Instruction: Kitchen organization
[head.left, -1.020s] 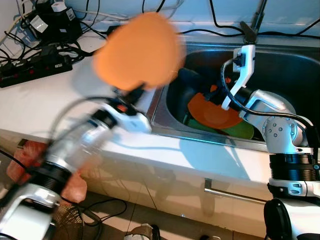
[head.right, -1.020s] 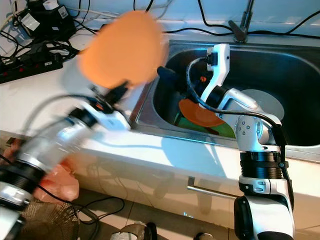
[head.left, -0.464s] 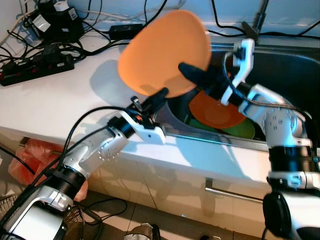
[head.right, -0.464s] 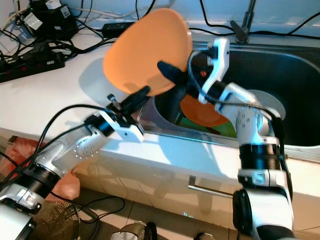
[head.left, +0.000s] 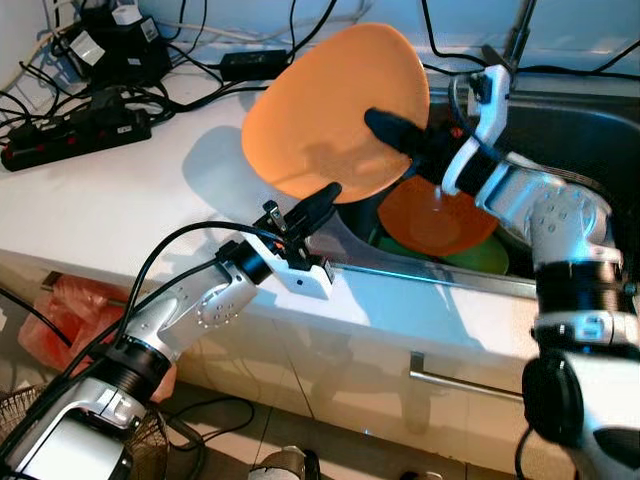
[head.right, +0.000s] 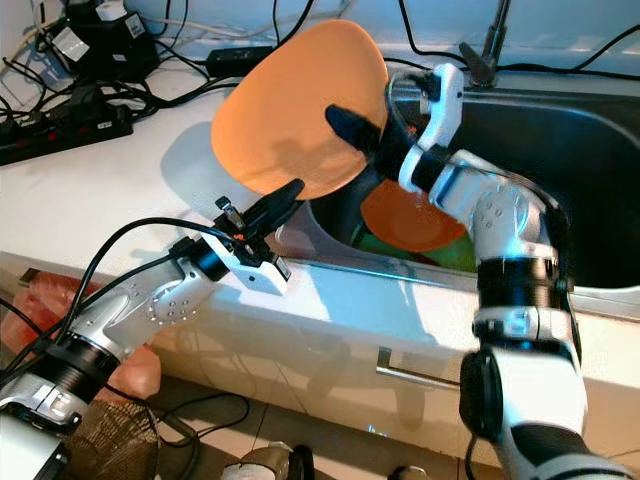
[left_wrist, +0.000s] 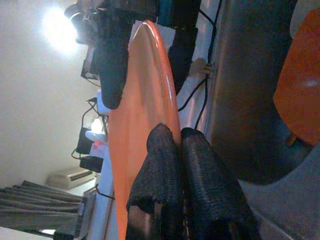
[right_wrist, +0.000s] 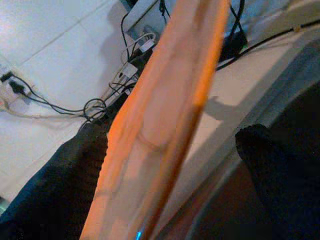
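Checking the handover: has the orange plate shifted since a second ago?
Yes. The orange plate has moved from above the counter toward the sink, between both grippers.

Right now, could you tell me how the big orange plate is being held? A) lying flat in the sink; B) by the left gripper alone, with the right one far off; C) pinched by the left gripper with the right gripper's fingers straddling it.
C: the left gripper pinches the lower rim of the orange plate, and the right gripper has a finger on each side of it.

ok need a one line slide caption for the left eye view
Left gripper holds an orange plate roughly flat by its lower edge over the sink rim while the open right gripper straddles its far edge.
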